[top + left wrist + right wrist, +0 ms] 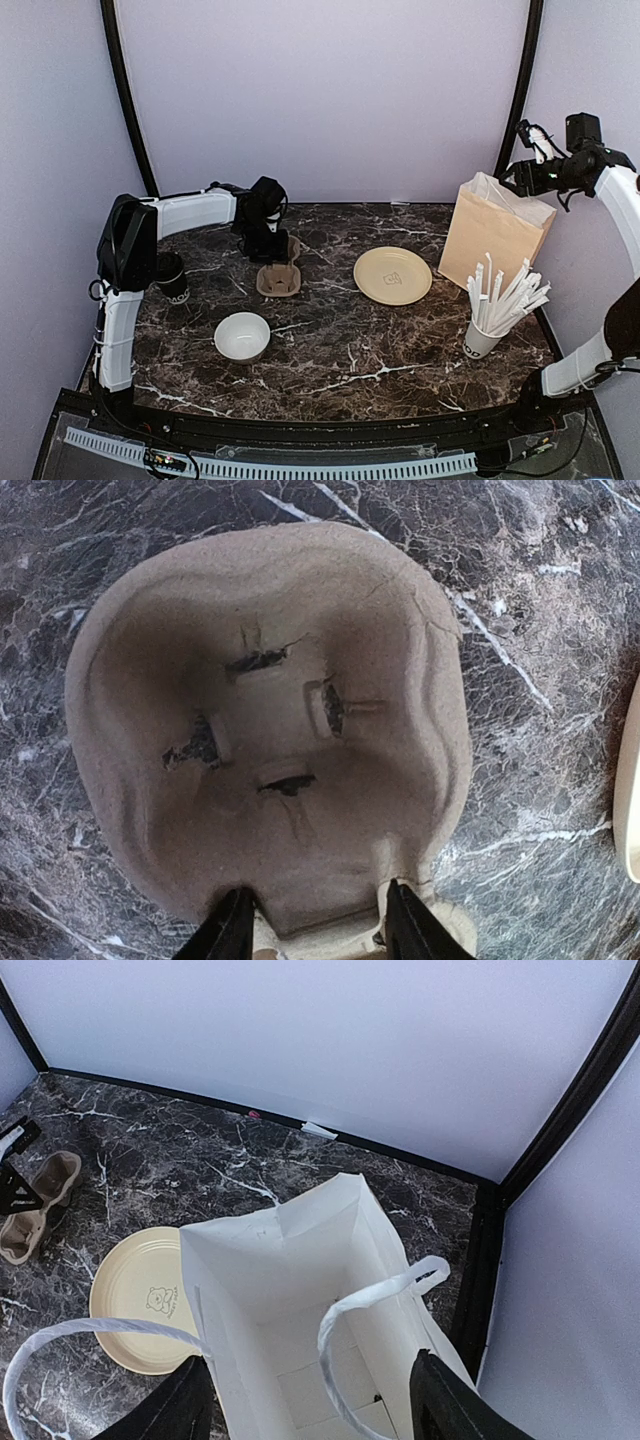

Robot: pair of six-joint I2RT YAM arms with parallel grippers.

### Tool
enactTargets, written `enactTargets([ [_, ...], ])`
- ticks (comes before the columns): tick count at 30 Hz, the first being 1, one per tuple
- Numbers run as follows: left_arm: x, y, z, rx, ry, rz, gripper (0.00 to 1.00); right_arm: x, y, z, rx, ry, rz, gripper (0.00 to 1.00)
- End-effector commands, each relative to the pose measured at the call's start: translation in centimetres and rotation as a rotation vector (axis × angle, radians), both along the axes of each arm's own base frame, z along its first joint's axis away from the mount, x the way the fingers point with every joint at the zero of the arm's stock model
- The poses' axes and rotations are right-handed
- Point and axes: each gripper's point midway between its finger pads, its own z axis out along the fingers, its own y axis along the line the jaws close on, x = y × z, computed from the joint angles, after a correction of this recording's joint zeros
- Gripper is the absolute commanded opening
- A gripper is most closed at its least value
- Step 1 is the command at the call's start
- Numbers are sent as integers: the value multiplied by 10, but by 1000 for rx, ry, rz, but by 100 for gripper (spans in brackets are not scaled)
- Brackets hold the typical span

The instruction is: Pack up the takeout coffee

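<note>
The left end effector (318,932) is closing on the moulded grey-brown pulp cup carrier (270,720) at the narrow neck between its wells, with a finger on either side. My guess is that it is about to steady the tray, or ready it for carrying, before a cup is going in. In the top view the carrier is lying at centre left of the frame.

The takeout coffee (172,278), a small black paper cup with white markings, is standing upright at the left edge. It is sitting just beside the left arm's upright link and well apart from the carrier; whether its lid is on I cannot tell.

The right end effector (312,1406) is hanging released, fingers wide, over the open mouth of the tan paper bag (300,1300) with white handles at the right of the frame — presumably waiting where the load is heading.

Everything is sitting on a dark marble-patterned desk (340,350) veined with white, and pale lilac walls with black corner poles are closing the space in.
</note>
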Motion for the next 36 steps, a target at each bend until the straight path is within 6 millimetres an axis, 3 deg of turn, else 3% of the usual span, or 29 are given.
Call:
enactTargets([
  [1, -1, 0, 2, 28, 7, 8, 47, 1, 1, 6, 9, -37, 9, 68],
  [11, -2, -2, 8, 85, -9, -11, 37, 0, 2, 2, 16, -34, 11, 68],
  [22, -12, -15, 63, 38, -66, -97, 34, 1, 3, 2, 27, -30, 13, 68],
  [26, -35, -39, 83, -45, -68, -223, 34, 0, 4, 0, 34, -25, 14, 68],
  [28, -47, -42, 87, -42, -62, -249, 35, 1, 4, -1, 38, -20, 14, 68],
  [31, -51, -30, 86, 27, -86, -230, 44, 1, 5, -1, 47, -19, 16, 68],
  [36, -45, -5, 72, 181, -95, -197, 49, 2, 9, -1, 79, -11, 26, 68],
])
